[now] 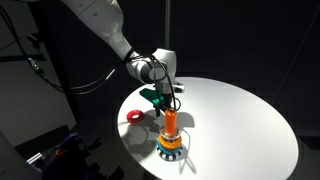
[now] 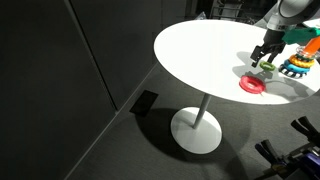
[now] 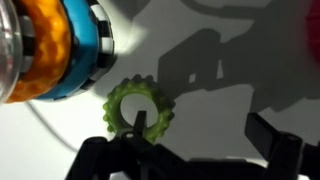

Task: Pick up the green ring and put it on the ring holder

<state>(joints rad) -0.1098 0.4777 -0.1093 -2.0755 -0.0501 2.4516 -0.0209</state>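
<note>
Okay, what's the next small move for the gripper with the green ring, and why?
Probably centre the gripper over the ring. In the wrist view it looks open, one finger seemingly above the green ring, the other outside the rim. The ring lies flat beside the ring holder.

Smooth, matt white top on the round table (image 1: 240,120), plain right out to its edge. Knobbly green ring (image 3: 138,113) in dull plastic, bumpy all round the rim. Glossy plastic on the ring holder (image 3: 55,45): shiny orange with bright highlights and a dimpled surface, slick blue band beside it. Flat red ring (image 2: 252,84), smooth plastic look. Matt black on the gripper (image 3: 200,132) fingers (image 3: 272,140). Smooth white shell on the arm (image 1: 95,22), lightly glossy.
</note>
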